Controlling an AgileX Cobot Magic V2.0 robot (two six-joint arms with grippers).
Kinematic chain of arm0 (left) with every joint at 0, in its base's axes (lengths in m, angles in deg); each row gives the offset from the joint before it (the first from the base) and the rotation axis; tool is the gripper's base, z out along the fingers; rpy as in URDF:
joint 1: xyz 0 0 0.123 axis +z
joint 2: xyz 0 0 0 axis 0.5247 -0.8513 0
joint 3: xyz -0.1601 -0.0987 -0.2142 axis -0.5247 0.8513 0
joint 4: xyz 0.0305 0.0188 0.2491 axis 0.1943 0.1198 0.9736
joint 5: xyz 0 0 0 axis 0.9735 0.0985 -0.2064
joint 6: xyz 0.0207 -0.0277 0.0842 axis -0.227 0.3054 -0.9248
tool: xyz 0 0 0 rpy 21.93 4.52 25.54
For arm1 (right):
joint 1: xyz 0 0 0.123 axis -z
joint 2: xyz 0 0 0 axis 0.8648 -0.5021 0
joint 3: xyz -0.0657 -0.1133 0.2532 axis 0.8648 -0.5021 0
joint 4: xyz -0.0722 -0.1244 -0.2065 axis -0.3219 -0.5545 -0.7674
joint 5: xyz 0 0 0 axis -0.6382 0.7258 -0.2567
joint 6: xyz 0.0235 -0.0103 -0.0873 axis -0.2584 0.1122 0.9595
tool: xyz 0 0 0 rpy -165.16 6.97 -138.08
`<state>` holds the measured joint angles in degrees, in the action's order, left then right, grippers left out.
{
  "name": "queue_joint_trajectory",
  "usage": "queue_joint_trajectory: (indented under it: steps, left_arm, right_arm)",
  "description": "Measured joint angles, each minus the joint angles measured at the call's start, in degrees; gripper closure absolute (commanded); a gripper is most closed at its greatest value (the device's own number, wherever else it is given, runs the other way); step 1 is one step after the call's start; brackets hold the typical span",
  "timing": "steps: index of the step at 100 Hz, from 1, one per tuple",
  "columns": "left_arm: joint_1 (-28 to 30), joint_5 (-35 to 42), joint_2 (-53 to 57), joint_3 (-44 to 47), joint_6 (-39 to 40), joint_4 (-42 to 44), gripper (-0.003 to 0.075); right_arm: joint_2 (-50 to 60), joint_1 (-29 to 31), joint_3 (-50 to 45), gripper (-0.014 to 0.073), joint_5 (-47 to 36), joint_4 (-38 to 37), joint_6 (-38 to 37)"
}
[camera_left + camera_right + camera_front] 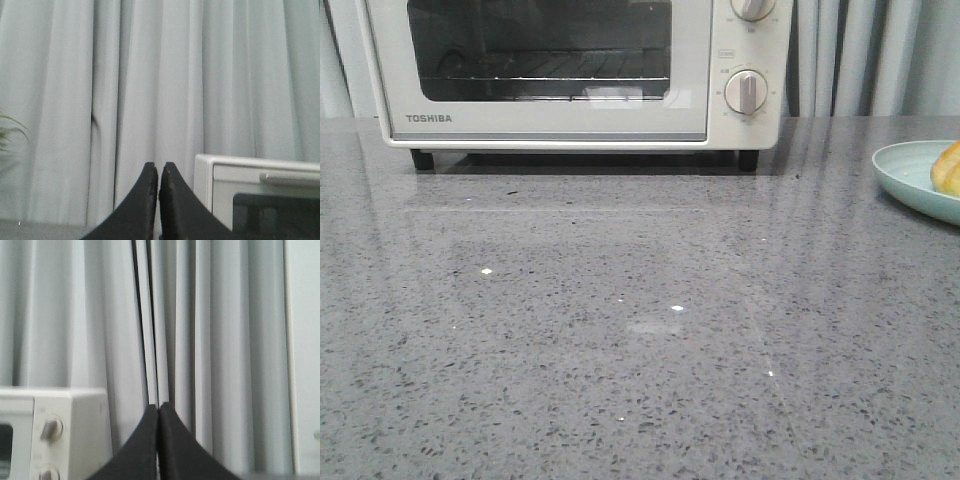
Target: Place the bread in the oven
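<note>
Grey speckled stone countertop [620, 350], glossy. Cream-white TOSHIBA toaster oven [550, 125] on black feet at far edge, door shut — pale green round plate [910, 180] at far right, partly out of frame.

Both of the robot's grippers are seen only through their own wrist cameras, with neither arm appearing in the front view. The left gripper [159, 172] has its two black fingers [142, 210] pressed together at the tips, a thin dark seam running between them, with nothing held. The right gripper [158, 410] is in the same pose, its black fingers [175, 450] meeting tip to tip and empty, and both point level and forward rather than down.
</note>
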<state>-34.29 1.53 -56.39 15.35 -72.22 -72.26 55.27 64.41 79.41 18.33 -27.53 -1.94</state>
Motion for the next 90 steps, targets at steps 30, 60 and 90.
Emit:
queue_joint_trajectory:
  steps: [30, 60, 90]
  left_arm:
    - [0.0, 3.84, 0.0, -0.18, 3.45, -0.14, 0.0741]
    - [-0.36, -26.79, -2.74, -17.91, 8.91, 1.72, 0.0722]
    - [-8.37, -29.7, -18.34, -30.14, 6.24, 2.6, 0.0393]
  right_arm:
    - [0.08, 0.0, 0.0, 0.0669, 3.19, -0.12, -2.72]
    - [0.08, -2.61, 9.42, 0.0644, 27.61, -0.12, -10.86]
    - [-6.3, -8.88, 22.87, 0.0305, 45.05, -0.12, -11.08]
